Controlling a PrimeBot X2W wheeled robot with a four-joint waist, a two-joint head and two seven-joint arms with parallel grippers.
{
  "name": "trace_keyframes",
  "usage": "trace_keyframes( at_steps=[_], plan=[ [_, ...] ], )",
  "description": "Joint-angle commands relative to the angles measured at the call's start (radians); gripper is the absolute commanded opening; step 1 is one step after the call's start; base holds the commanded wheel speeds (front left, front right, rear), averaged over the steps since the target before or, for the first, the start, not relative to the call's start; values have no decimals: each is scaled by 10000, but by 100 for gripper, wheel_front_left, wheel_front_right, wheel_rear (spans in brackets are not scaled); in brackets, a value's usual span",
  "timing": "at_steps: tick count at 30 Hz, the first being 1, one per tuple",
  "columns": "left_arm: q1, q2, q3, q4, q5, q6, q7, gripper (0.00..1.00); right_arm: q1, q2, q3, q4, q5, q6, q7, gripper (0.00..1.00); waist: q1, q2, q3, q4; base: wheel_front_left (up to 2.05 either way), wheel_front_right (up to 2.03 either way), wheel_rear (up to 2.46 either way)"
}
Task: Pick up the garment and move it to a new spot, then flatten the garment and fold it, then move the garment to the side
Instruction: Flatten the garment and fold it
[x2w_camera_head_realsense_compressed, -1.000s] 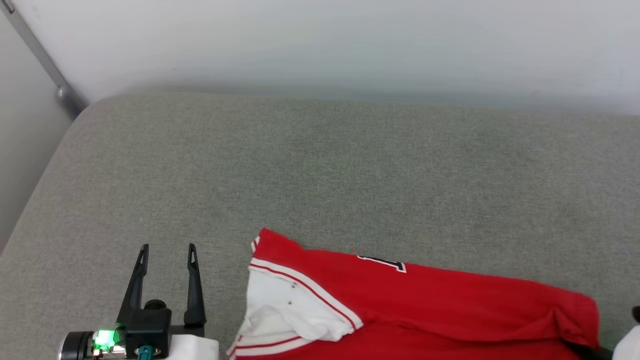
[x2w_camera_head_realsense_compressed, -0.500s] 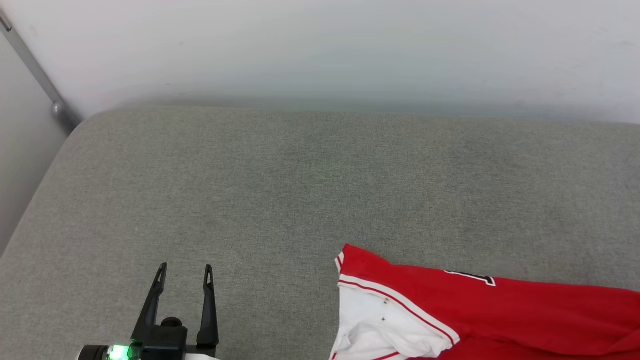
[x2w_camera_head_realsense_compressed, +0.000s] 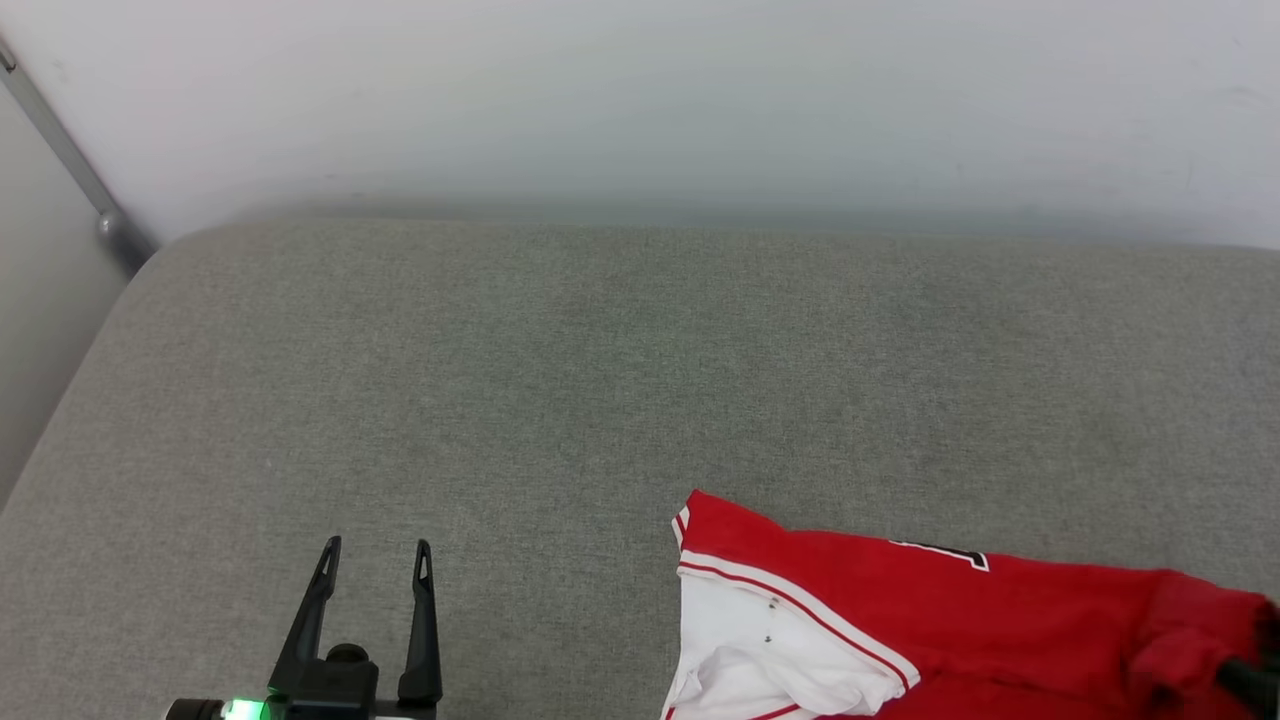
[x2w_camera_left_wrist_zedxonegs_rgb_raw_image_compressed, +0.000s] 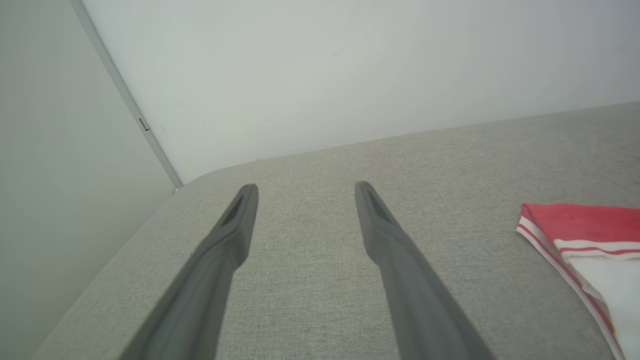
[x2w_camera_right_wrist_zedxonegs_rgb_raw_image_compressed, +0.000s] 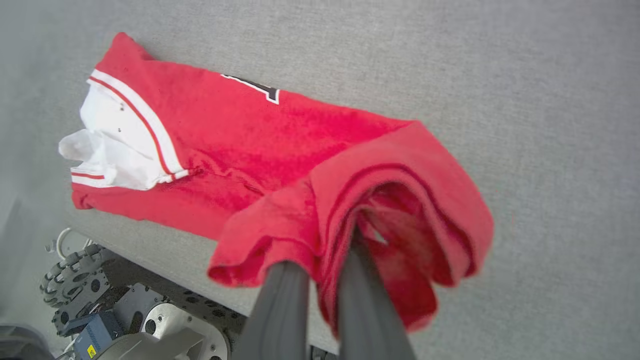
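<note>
**Folding the shirt**

The right gripper (x2w_camera_right_wrist_zedxonegs_rgb_raw_image_compressed: 350, 240) pinches a bunched red fold of the garment (x2w_camera_right_wrist_zedxonegs_rgb_raw_image_compressed: 240, 145), which lies at the grey cushion's (x2w_camera_head_realsense_compressed: 500, 380) front edge. The left gripper (x2w_camera_head_realsense_compressed: 375, 560) hovers spread, empty. Probably the folding step; next, lay the held end over the shirt and let go.

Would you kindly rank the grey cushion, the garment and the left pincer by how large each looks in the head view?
Largest to smallest:
1. the grey cushion, by far
2. the garment, partly cut off by the frame
3. the left pincer, though nearest the camera
</note>
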Motion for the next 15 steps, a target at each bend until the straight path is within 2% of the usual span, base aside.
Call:
trace_keyframes(
  at_steps=[1,4,8,15],
  plan=[
    [-45,-28,41,-8,-5,-34,-44,100,-52,136,200,-477,4,-5,115,0,0,-1,38,16,0,0,0],
    [-179,-79,51,-23,16,-55,-44,100,-474,96,789,-1461,-264,-5,406,0,0,-1,143,54,0,0,0],
    [-314,-147,26,-25,50,-85,-44,100,-1401,272,2159,-2235,-514,-5,837,0,0,-1,332,137,0,0,0],
    [-656,-234,-84,39,75,-214,-44,100,-3634,839,4896,-1832,-804,-5,1228,0,0,-1,659,418,0,0,0]
  ],
)
